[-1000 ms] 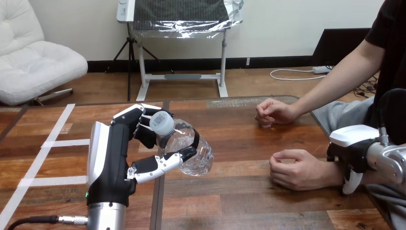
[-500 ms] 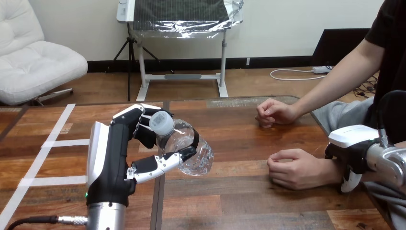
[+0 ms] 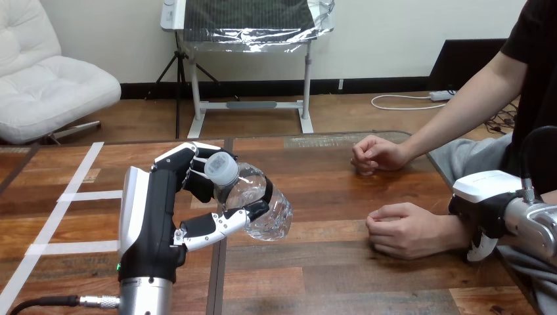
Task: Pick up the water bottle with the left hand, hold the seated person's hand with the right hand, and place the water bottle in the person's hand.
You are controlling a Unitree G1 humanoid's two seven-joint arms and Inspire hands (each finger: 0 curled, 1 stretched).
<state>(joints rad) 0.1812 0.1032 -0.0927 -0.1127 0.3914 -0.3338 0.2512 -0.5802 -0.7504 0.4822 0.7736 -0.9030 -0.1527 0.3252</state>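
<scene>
My left hand [image 3: 154, 216] is raised over the table's left half and shut on the clear water bottle [image 3: 256, 200]. The bottle lies tilted in it, its white cap [image 3: 221, 168] pointing up and toward me. At the right edge my right hand [image 3: 485, 209] sits over the wrist of the person's near hand [image 3: 407, 230], its thumb curled down the wrist's near side. That near hand rests on the table [image 3: 328, 269] in a loose fist. The person's far hand [image 3: 376, 155] lies closed on the table further back.
White tape lines [image 3: 59, 216] cross the left part of the table. Bare wood lies between the bottle and the person's near hand. The person's forearm [image 3: 460, 111] slants down from the upper right.
The person's near hand has slid a little to the left, and my right hand has shifted slightly with it. My left hand and the bottle have stayed where they were.
</scene>
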